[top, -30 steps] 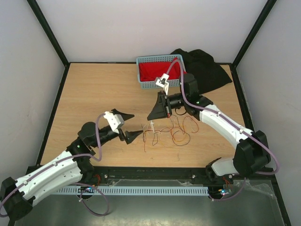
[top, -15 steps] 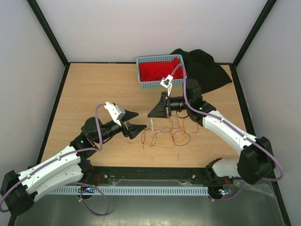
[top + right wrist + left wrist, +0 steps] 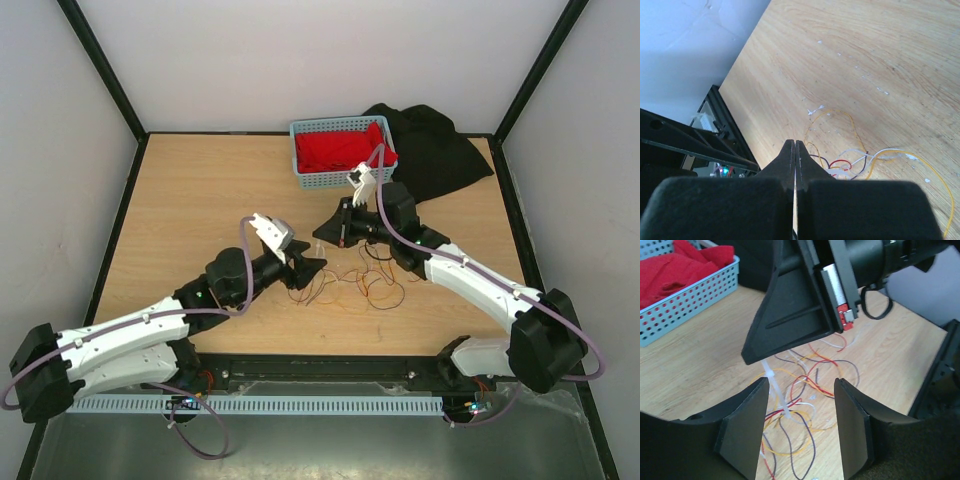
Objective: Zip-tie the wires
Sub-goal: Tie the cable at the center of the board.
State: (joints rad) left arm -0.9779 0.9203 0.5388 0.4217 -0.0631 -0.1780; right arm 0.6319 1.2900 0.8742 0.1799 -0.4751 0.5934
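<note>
You are working over a wooden worktop (image 3: 190, 200), with a black cloth (image 3: 440, 150) lying bunched at its far right corner and a pale blue basket (image 3: 330, 182) of red fabric sitting just beside it. Both arms are reaching toward the middle, their tips near each other.

The right gripper (image 3: 325, 233) is standing fully closed and appears to be pinching the upper end of the zip tie (image 3: 776, 392). That strip is slanting down from its tip into the wires (image 3: 799, 416), which are lying tangled on the worktop.

The left gripper (image 3: 305, 268) is facing it, jaws half apart and holding nothing. They are straddling the strip's lower end, which is sitting nearer the left-hand jaw. In my judgement the left arm is the nearer to that free end.
</note>
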